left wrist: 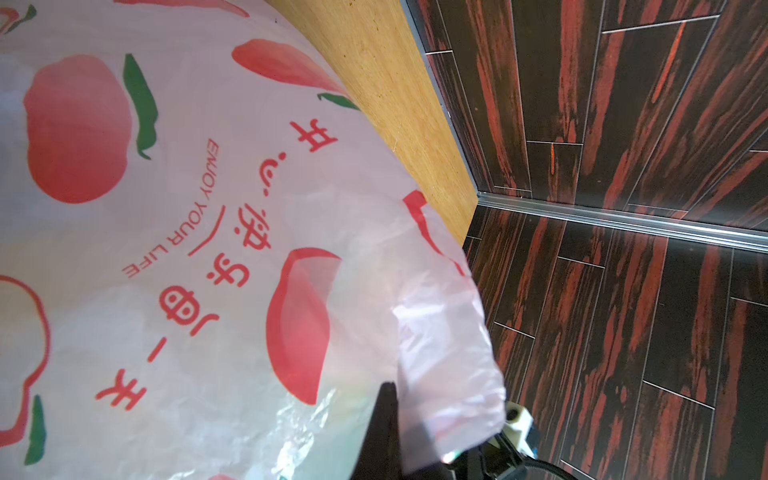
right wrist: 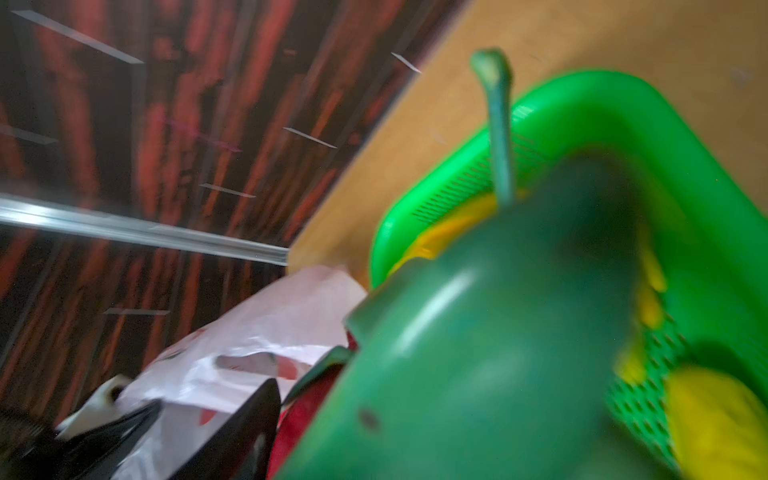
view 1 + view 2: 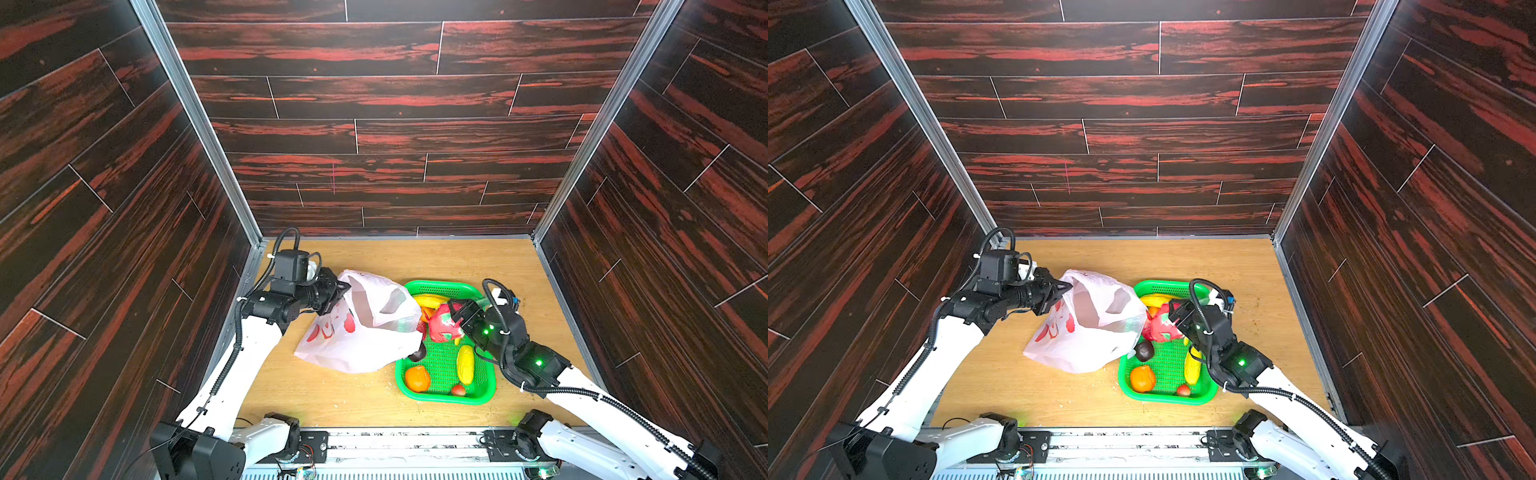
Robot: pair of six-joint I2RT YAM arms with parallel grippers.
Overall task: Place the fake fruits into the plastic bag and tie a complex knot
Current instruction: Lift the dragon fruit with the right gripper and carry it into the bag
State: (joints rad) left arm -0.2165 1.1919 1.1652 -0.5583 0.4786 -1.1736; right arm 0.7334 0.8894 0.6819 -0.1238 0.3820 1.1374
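Holding the plastic bag (image 3: 365,332) by its rim, your left gripper (image 3: 341,294) is pinched tight.
Your right gripper (image 3: 456,312), jaws wide, grips the dragon fruit (image 3: 438,327).

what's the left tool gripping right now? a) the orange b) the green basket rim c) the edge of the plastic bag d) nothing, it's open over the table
c: in both top views the left tool is shut on the rim of the plastic bag, lifting one side of the bag's mouth.
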